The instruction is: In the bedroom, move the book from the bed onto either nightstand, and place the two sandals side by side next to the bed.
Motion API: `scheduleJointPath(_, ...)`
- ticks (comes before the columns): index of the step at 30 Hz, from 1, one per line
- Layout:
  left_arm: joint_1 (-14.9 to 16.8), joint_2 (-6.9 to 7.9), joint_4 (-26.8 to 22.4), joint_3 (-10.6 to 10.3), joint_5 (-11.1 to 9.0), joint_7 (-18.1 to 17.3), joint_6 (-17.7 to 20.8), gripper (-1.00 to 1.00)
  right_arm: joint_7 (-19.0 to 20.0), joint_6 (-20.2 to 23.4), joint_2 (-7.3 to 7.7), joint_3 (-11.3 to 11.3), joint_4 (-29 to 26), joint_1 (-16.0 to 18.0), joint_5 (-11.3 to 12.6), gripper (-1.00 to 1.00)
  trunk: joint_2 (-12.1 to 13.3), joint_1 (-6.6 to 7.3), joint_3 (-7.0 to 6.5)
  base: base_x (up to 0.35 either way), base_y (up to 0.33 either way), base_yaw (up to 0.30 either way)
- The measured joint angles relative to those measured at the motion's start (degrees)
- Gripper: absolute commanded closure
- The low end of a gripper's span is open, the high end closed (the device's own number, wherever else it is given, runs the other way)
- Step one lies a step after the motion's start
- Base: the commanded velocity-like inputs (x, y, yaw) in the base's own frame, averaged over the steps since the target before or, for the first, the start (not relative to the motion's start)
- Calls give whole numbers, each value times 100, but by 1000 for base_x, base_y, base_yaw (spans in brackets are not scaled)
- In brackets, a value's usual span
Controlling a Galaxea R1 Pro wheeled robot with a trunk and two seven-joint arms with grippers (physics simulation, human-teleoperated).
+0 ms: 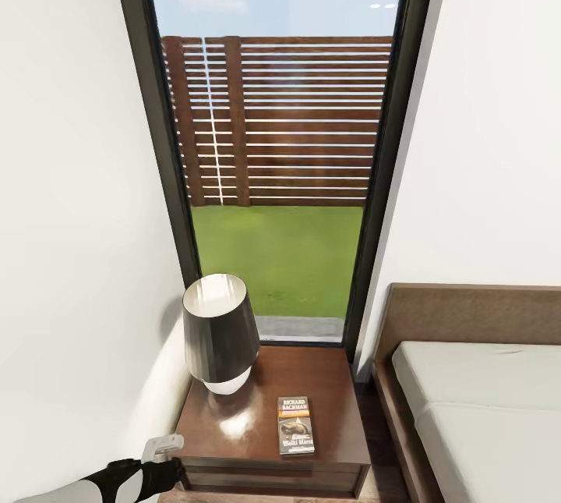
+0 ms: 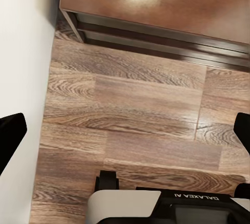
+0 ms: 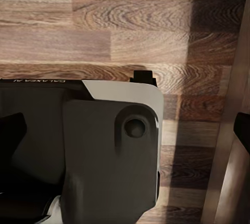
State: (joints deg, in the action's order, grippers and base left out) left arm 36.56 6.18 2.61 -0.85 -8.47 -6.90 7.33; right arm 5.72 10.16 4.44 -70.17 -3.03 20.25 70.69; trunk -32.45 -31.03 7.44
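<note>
From the head camera, the nightstand (image 1: 273,417) stands below a tall dark-framed window (image 1: 276,136) that looks onto grass and a slatted wooden fence. The book (image 1: 296,425) lies flat on the nightstand's glossy top, toward the front edge and on the side nearer the bed (image 1: 475,402). A lamp (image 1: 220,335) with a dark shade stands on the same top, on the side away from the bed, apart from the book. The bed, with brown frame and off-white mattress, sits just beside the nightstand. The left arm (image 1: 117,479) shows low in front of the nightstand's wall-side corner.

In the left wrist view, the left gripper (image 2: 125,133) hangs over the wood-plank floor (image 2: 130,109) before the nightstand's front edge (image 2: 156,31); its dark fingers (image 2: 10,135) are spread wide with nothing between them.

In the right wrist view, the right gripper (image 3: 127,133) is over the floor (image 3: 104,31) above the robot's grey base (image 3: 109,151); its fingers (image 3: 242,130) are also spread and empty.
</note>
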Motion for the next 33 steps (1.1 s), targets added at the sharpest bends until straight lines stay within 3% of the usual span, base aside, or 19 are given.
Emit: scheduleJointPath(33,0,2,0,0,0,0,0,-100,0,-7,13,14,114,0,-6,-100,0,0,0,0,0,0)
